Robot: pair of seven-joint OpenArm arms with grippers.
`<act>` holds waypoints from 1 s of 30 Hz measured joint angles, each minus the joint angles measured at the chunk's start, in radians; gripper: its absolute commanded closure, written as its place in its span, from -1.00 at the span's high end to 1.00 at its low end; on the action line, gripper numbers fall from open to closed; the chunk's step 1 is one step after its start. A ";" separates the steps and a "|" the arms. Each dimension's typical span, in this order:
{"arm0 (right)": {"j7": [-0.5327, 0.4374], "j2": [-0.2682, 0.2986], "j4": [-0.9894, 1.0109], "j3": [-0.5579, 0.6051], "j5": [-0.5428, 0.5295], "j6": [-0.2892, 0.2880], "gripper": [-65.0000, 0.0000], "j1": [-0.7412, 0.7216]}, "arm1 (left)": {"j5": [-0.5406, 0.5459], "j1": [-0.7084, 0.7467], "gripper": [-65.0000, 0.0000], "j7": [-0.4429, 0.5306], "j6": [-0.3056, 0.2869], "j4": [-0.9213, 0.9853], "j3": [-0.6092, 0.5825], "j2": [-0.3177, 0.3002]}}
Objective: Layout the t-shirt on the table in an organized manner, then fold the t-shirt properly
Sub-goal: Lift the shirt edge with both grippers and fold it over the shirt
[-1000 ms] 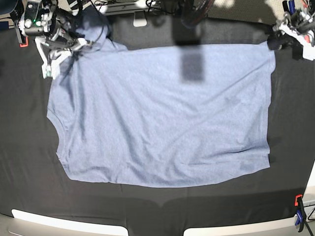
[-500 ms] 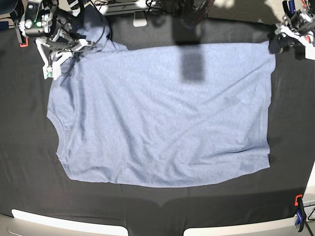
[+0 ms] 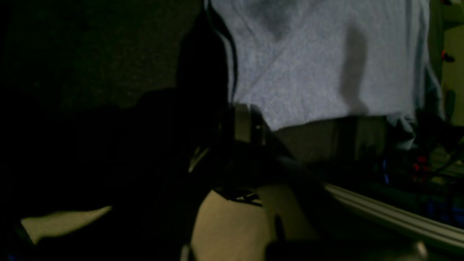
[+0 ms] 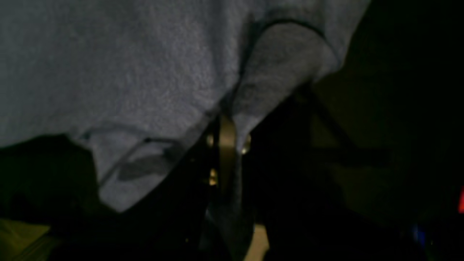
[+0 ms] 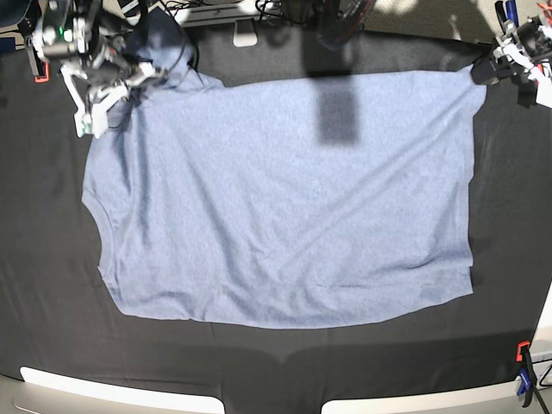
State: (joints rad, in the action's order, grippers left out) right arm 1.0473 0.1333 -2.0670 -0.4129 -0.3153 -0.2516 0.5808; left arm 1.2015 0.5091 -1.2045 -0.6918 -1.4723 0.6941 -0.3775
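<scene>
The light blue-grey t-shirt [image 5: 285, 198] lies spread flat on the black table [image 5: 52, 285], with a sleeve at the left and the hem at the right. My right gripper [image 5: 131, 79] is at the shirt's far left corner. In the right wrist view it [image 4: 226, 141] is shut, with a fold of the shirt [image 4: 127, 65] pinched between its fingers. My left gripper [image 5: 483, 73] is at the far right corner and holds it pulled up to a point. In the dark left wrist view it [image 3: 239, 123] sits at the edge of the shirt [image 3: 319, 65].
An orange-black clamp [image 5: 523, 362] sits at the near right corner and a red one [image 5: 38, 69] at the far left. Cables and gear [image 5: 241, 13] line the far edge. White panels [image 5: 121, 397] run along the near edge. A dark shadow [image 5: 336, 116] falls on the shirt.
Both grippers have moved a little toward the far edge with the shirt's far corners. The shirt's far edge has shifted back and the right corner is drawn tighter.
</scene>
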 measured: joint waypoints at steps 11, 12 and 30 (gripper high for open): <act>0.044 -0.001 -0.089 -0.082 -0.011 0.002 -1.00 0.098 | 0.126 0.000 -1.00 -0.054 0.000 0.000 0.104 -0.005; 0.044 0.000 -0.089 -0.083 -0.011 0.002 -1.00 0.098 | 0.135 0.000 -1.00 -0.061 0.000 0.000 0.109 -0.005; -0.037 0.000 -0.075 -0.084 -0.018 -0.001 -1.00 -0.142 | -0.088 -0.167 -1.00 0.101 -0.001 0.003 0.090 0.033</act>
State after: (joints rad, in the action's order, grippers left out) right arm 1.0100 0.1329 -2.1418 -0.4973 -0.3336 -0.2523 0.4389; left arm 1.1137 0.3424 -1.1030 -0.6930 -1.4696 0.7845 -0.3443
